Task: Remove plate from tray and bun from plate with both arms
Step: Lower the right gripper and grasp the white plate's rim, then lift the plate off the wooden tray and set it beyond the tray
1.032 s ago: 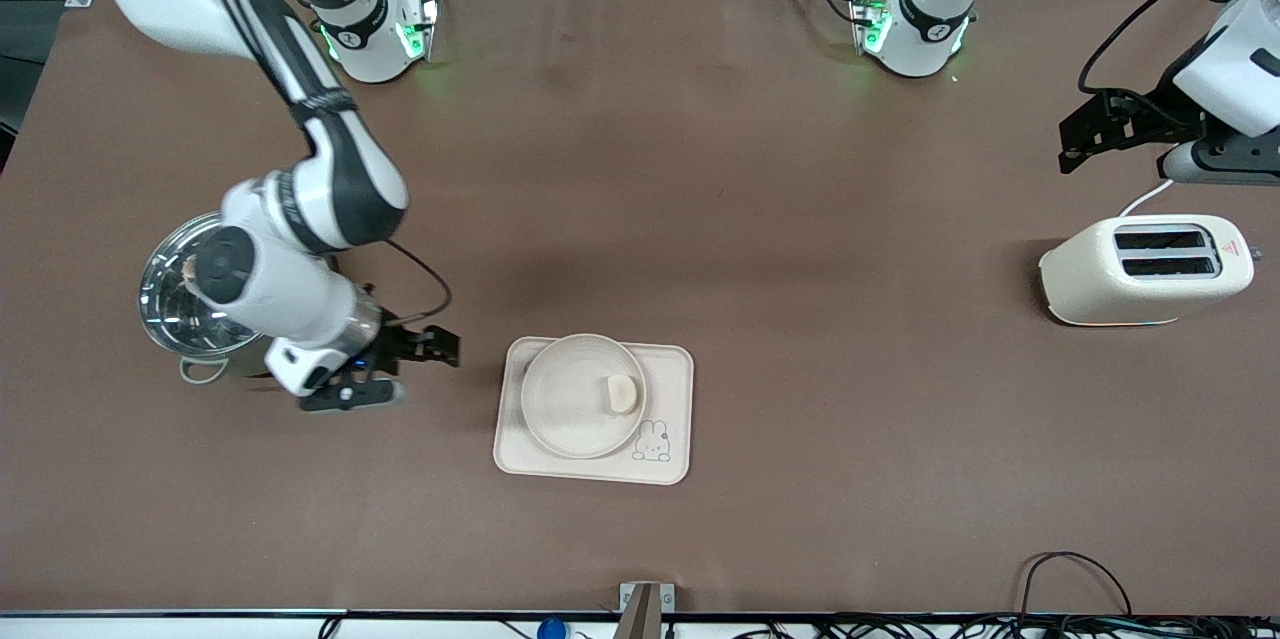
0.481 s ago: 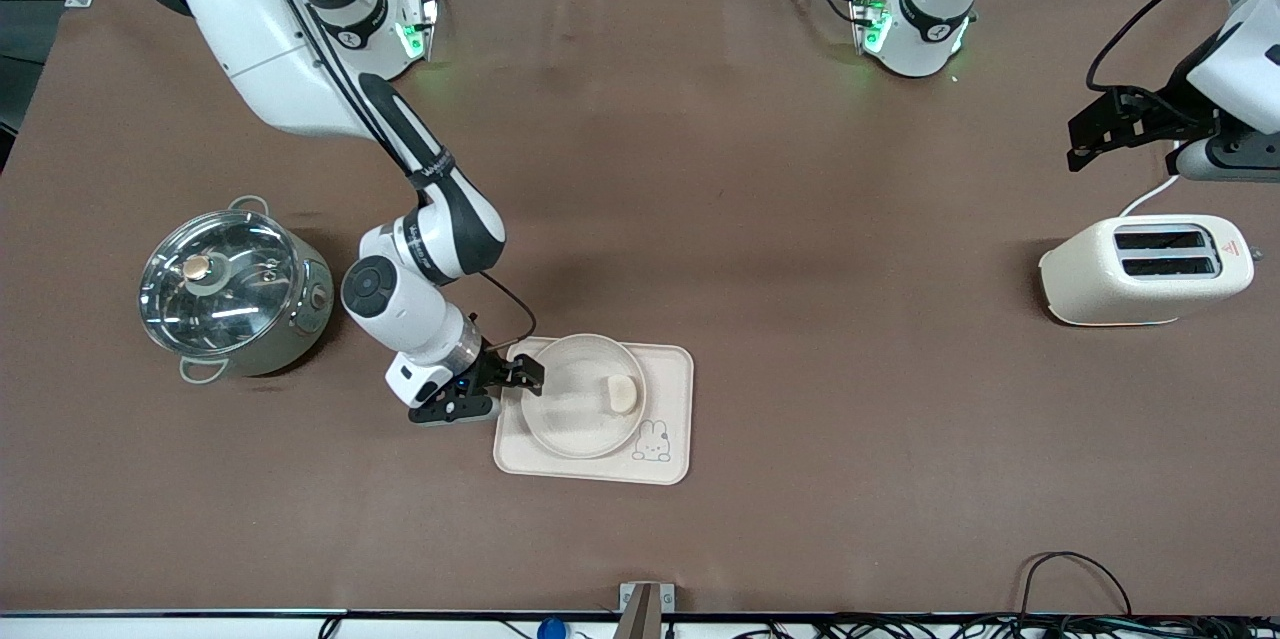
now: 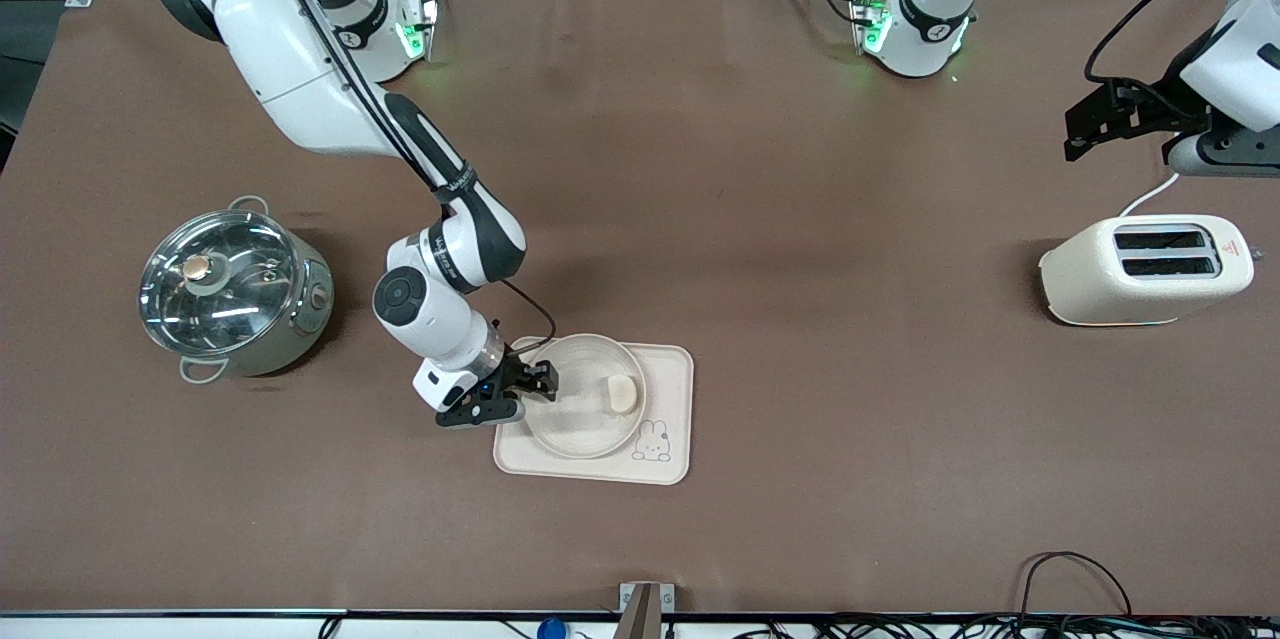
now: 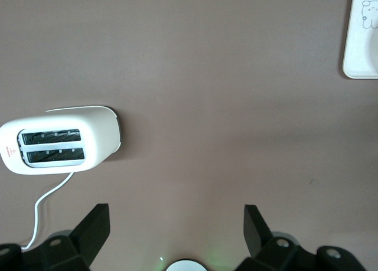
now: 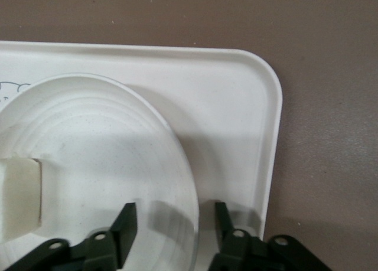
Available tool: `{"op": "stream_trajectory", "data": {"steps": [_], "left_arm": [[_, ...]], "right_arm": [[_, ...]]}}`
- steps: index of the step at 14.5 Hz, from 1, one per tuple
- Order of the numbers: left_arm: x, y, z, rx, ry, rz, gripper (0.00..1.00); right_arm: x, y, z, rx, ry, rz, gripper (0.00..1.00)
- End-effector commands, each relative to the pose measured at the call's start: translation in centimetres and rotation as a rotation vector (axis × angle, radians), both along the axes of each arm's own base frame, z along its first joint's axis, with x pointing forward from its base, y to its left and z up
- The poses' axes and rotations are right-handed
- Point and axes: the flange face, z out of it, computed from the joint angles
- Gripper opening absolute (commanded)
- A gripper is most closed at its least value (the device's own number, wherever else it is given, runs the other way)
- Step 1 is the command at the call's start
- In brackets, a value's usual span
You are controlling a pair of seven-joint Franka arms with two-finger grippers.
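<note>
Black right tool (image 3: 528, 389) has swung in from beside the pot (image 3: 235, 291) and now straddles the plate (image 3: 585, 414) rim at the right arm's end of the tray (image 3: 668, 366), fingers (image 5: 125, 222) narrowing, one inside, one outside, not yet pinching. Plate sits on the tray, bun (image 3: 622, 392) on the plate. Looks like the lift-off grab is starting. Left tool (image 4: 174, 238) waits spread wide above the table (image 3: 800, 169) near the toaster (image 3: 1145, 269).

The desk (image 3: 760, 169) wears a matt brown cloth-like cover. Plate (image 3: 570, 419) and tray (image 3: 675, 369) look smooth, matt cream plastic. The pot (image 3: 235, 294) is shiny metal, glass-lidded; the toaster (image 3: 1145, 271) glossy cream plastic.
</note>
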Motion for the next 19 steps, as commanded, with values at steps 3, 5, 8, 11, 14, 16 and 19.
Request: {"op": "stream_trajectory", "data": {"steps": [3, 5, 8, 11, 14, 16, 19], "left_arm": [[-0.6, -0.4, 0.7, -0.003, 0.002, -0.007, 1.00], [-0.5, 0.0, 0.8, -0.002, 0.000, 0.001, 1.00], [-0.5, 0.5, 1.9, -0.009, -0.024, 0.002, 1.00], [-0.5, 0.0, 2.0, -0.008, -0.027, 0.007, 1.00], [-0.3, -0.2, 1.7, -0.007, -0.023, 0.004, 1.00], [-0.2, -0.3, 1.4, -0.008, -0.017, 0.002, 1.00], [-0.2, -0.1, 1.6, -0.010, -0.022, -0.004, 1.00]], "right_arm": [[0.8, -0.4, 0.3, 0.007, -0.015, -0.022, 0.00], [1.3, -0.7, 1.6, 0.009, -0.024, -0.018, 0.00], [1.2, -1.0, 3.9, -0.003, 0.042, -0.011, 0.00], [-0.4, -0.7, 8.4, -0.023, 0.096, 0.026, 0.00], [-4.9, 1.0, 11.2, -0.021, 0.113, 0.081, 0.00], [-8.2, 2.5, 12.3, -0.016, 0.121, 0.125, 0.01], [-12.3, 4.8, 11.7, 0.019, 0.139, 0.183, 0.01]]}}
